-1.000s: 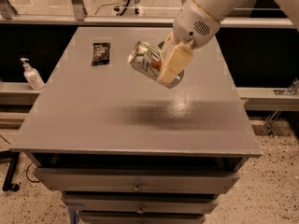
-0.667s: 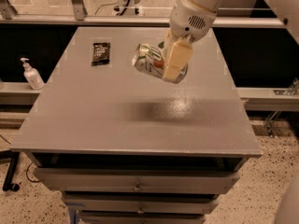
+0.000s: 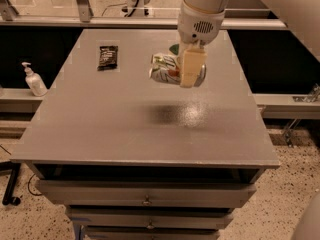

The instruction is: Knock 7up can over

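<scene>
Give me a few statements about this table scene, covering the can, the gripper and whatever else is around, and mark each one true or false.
1. The 7up can stands upright on its base. False: it is turned on its side, long axis roughly level.
2. The gripper is right at the can, overlapping its right part in the camera view. True.
3. A dark snack packet lies flat on the table, left of the can in the picture. True.
4. The white pump bottle stands on the table next to the can. False: it stands on a ledge beyond the table's left edge, well away from the can.
</scene>
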Controlling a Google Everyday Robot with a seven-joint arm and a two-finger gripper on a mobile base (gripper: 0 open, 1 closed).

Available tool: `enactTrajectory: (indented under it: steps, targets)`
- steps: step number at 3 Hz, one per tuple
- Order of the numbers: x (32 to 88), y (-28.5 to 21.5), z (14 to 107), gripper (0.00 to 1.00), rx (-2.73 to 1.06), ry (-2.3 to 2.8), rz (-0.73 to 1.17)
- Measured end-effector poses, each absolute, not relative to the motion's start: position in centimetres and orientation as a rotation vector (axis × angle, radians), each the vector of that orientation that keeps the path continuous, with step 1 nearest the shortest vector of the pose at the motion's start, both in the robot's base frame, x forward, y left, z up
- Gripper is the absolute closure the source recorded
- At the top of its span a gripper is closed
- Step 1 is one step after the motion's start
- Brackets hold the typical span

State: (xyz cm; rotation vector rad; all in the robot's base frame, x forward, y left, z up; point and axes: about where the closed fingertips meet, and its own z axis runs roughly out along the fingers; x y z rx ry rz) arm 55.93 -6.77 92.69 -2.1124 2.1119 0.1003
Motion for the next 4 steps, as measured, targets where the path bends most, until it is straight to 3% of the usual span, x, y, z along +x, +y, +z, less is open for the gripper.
enactTrajectory:
  steps: [1,3,4]
  targets:
    - [55.4,-7.5,91.9,1.0,-2.137,2.126,0.004]
    - [52.4,-8.6,88.6,1.0,-2.108,2.193,0.023]
    - [51.4,-8.7,87.0,0.82,-2.082,2.223,0.047]
